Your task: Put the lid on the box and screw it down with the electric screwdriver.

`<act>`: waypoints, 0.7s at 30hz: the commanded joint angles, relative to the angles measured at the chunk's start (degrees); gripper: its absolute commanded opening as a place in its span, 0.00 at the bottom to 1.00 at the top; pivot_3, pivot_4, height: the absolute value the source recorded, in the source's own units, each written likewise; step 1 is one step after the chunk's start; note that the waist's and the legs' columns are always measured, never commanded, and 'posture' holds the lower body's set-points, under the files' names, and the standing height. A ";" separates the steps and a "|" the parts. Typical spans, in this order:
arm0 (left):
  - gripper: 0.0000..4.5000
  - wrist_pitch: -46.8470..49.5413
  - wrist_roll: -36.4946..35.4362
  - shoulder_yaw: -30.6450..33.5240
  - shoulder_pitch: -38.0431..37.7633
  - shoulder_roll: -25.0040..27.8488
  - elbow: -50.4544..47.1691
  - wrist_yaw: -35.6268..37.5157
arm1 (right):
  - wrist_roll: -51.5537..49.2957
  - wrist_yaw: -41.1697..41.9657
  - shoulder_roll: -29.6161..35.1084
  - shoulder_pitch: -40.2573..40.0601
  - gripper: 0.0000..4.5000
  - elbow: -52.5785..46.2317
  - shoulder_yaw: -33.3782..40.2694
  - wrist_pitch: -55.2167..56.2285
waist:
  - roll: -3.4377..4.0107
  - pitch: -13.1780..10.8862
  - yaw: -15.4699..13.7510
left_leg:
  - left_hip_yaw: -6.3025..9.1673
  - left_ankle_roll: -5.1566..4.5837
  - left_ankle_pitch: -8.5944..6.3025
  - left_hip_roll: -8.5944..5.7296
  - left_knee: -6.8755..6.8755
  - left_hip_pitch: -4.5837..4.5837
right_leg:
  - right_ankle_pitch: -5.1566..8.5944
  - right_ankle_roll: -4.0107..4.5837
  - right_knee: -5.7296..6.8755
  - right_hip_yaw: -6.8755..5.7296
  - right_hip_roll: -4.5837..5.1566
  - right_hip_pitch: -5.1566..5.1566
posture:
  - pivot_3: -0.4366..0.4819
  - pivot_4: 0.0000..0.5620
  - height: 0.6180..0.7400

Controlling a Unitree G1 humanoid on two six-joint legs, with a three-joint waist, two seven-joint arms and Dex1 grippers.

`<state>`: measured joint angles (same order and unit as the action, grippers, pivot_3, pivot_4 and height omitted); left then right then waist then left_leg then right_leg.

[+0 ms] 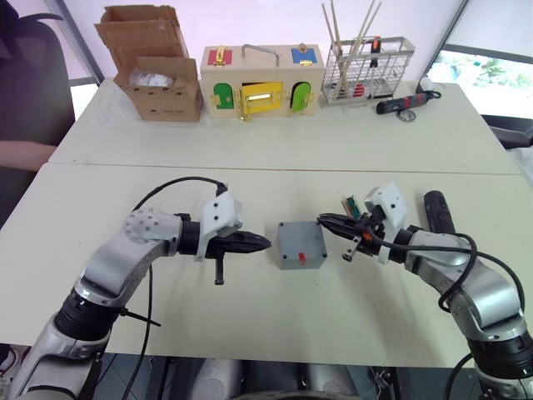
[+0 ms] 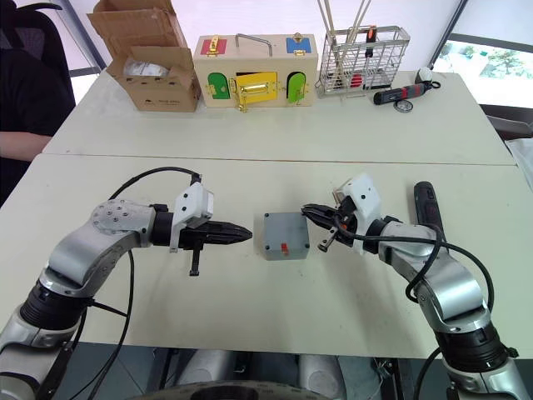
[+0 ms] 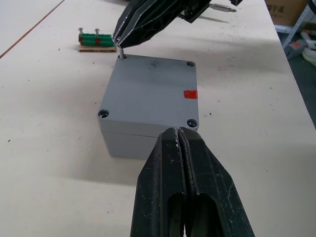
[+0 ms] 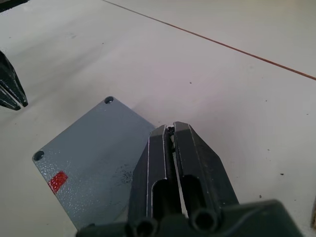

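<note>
The grey box (image 3: 126,143) stands at the middle of the near table with the lid (image 1: 300,237) lying square on top, a red mark near one lid edge. My right gripper (image 1: 323,222) is shut on a small metal screw (image 3: 121,49), held upright at the lid's corner hole on the box's right far side. My left gripper (image 1: 265,243) is shut and holds nothing, its tip just off the box's left side. The electric screwdriver (image 1: 437,212) lies on the table beyond my right forearm.
A green holder with screws standing in it lies just behind the right gripper. On the far table stand a cardboard box (image 1: 158,79), a wooden box with coloured doors (image 1: 261,82), a wire rack (image 1: 366,71) and a black-and-red hand tool (image 1: 405,102). A person's arm (image 1: 21,154) is at far left.
</note>
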<state>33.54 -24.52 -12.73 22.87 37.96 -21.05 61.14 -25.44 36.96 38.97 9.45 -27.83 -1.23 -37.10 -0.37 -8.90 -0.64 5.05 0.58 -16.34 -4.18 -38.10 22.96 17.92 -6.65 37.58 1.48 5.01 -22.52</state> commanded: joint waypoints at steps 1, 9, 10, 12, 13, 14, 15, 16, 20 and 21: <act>0.00 -0.33 -0.76 0.69 0.20 0.02 -1.51 -0.01 | 0.23 0.55 -0.17 0.39 0.01 -1.41 0.16 0.75 | 0.00 0.00 0.01 | 0.00 0.00 0.00 0.00 0.00 0.00 | 0.00 0.00 0.00 0.00 0.00 0.00 | 0.48 0.27 1.00; 0.00 -0.55 -0.65 0.59 0.19 -0.22 -1.44 -0.27 | 0.89 0.98 -0.06 0.26 0.01 -0.80 0.30 1.02 | 0.00 0.00 0.01 | 0.00 0.00 0.00 0.00 0.00 0.00 | 0.00 0.00 0.00 0.00 0.00 0.00 | 0.48 0.27 1.00; 0.00 -0.57 -0.64 0.56 0.21 -0.26 -1.42 -0.29 | 0.95 1.00 -0.06 0.25 0.01 -0.75 0.33 1.02 | 0.00 0.00 0.01 | 0.00 0.00 0.00 0.00 0.00 0.00 | 0.00 0.00 0.00 0.00 0.00 0.00 | 0.48 0.27 1.00; 0.00 -0.60 -0.58 0.51 0.30 -0.33 -1.29 -0.30 | 1.08 1.09 -0.05 0.29 0.01 -0.68 0.34 0.99 | 0.00 0.00 0.00 | 0.00 0.00 0.00 0.00 0.00 0.00 | 0.00 0.00 0.00 0.00 0.00 0.00 | 0.48 0.27 1.00; 0.00 -0.64 -0.54 0.50 0.34 -0.36 -1.21 -0.29 | 1.13 1.13 -0.07 0.35 0.01 -0.63 0.32 0.95 | 0.00 0.00 0.00 | 0.00 0.00 0.00 0.00 0.00 0.00 | 0.00 0.00 0.00 0.00 0.00 0.00 | 0.48 0.27 1.00; 0.00 -0.65 -0.49 0.49 0.39 -0.42 -1.17 -0.30 | 1.21 1.16 -0.06 0.41 0.01 -0.57 0.27 0.95 | 0.00 0.00 0.00 | 0.00 0.00 0.00 0.00 0.00 0.00 | 0.00 0.00 0.00 0.00 0.00 0.00 | 0.48 0.27 1.00; 0.00 -0.65 -0.43 0.46 0.44 -0.49 -1.13 -0.34 | 1.28 1.21 -0.05 0.48 0.01 -0.50 0.22 0.96 | 0.00 0.00 0.01 | 0.00 0.00 0.00 0.00 0.00 0.00 | 0.00 0.00 0.00 0.00 0.00 0.00 | 0.48 0.27 1.00; 0.00 -0.65 -0.40 0.46 0.47 -0.55 -1.11 -0.36 | 1.36 1.25 -0.03 0.53 0.01 -0.44 0.16 0.96 | 0.00 0.00 0.01 | 0.00 0.00 0.00 0.00 0.00 0.00 | 0.00 0.00 0.00 0.00 0.00 0.00 | 0.48 0.27 1.00; 0.00 -0.64 -0.39 0.44 0.49 -0.70 -1.07 -0.44 | 2.26 1.37 0.16 0.52 0.01 -0.03 -0.06 1.09 | 0.00 0.00 -0.01 | 0.00 0.00 0.00 0.00 0.00 0.00 | 0.00 0.00 0.00 0.00 0.00 0.00 | 0.48 0.27 1.00; 0.00 -0.69 -0.35 0.40 0.53 -0.77 -1.00 -0.47 | 2.60 1.47 0.30 0.46 0.01 0.24 -0.07 1.28 | 0.00 0.00 -0.01 | 0.00 0.00 0.00 0.00 0.00 0.00 | 0.00 0.00 0.00 0.00 0.00 0.00 | 0.48 0.27 1.00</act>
<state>33.44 -24.42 -12.73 22.87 37.35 -21.02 60.80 -23.28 38.21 39.00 9.48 -26.89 -1.60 -36.86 -0.37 -8.90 -0.65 5.05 0.58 -16.34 -4.18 -38.10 22.96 17.92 -6.65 37.58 1.48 5.01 -22.52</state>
